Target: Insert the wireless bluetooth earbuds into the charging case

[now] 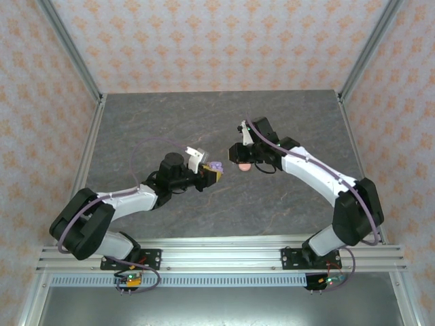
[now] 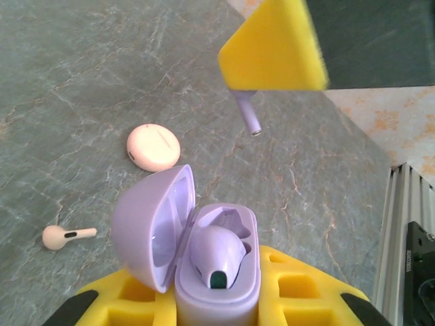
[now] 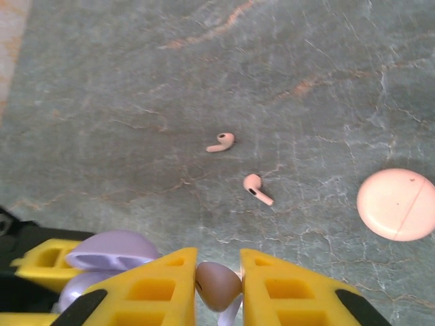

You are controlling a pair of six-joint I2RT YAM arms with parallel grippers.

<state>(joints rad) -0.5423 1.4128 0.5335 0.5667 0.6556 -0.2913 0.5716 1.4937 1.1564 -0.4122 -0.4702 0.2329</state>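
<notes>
My left gripper [image 2: 217,309] is shut on the open lilac charging case [image 2: 216,272], lid [image 2: 151,227] swung to the left. One lilac earbud [image 2: 216,252] sits in a well of the case; the other well shows empty. My right gripper [image 3: 219,272] is shut on a second lilac earbud [image 3: 217,285], whose stem [image 2: 249,113] hangs below the yellow finger [image 2: 275,51] above and beyond the case. Both grippers meet mid-table: left gripper [image 1: 212,174], right gripper [image 1: 243,152]. Two pink earbuds [image 3: 221,142] [image 3: 257,189] lie loose on the table.
A closed round pink case [image 3: 396,204] rests on the grey marbled table [image 1: 204,122], beyond the lilac case, just under the right gripper. Patterned walls and metal posts enclose the table; a rail runs along the near edge.
</notes>
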